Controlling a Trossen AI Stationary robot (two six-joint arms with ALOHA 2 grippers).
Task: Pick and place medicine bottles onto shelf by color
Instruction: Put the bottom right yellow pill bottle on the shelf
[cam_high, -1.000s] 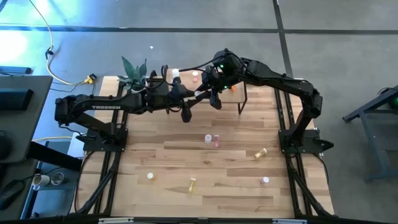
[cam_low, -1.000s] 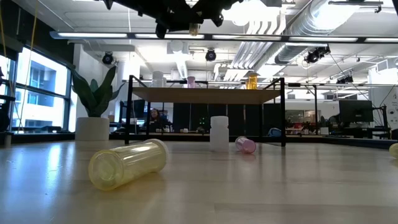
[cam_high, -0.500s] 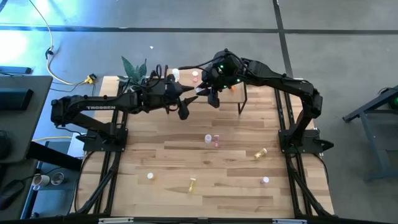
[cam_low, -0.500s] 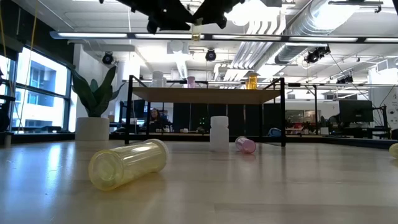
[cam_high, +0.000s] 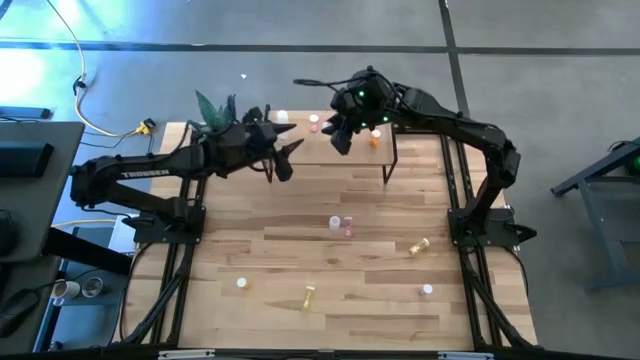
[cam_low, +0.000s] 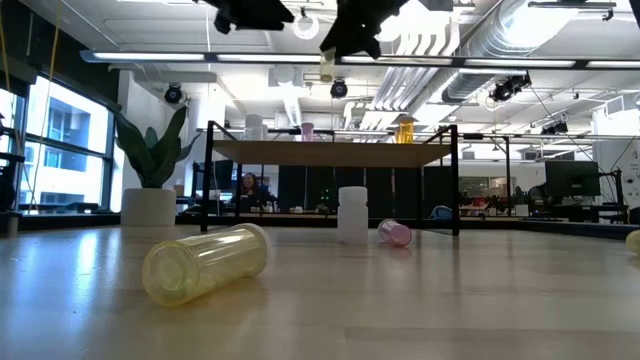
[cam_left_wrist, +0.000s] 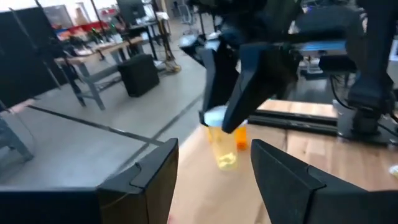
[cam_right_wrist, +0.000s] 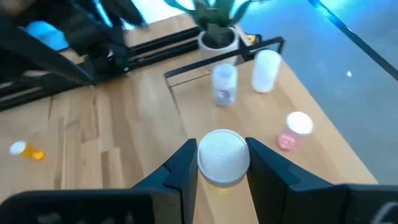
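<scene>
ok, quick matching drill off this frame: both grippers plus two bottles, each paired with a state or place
Column one:
1. right gripper
2. left gripper
3. orange bottle
4. pink bottle next to the white bottle

Column two:
A. upright on the shelf
B. lying on its side on the table
C. open, holding nothing
D. shut on a pale yellow bottle

Pairs: 1-D, 2-C, 3-A, 4-B
</scene>
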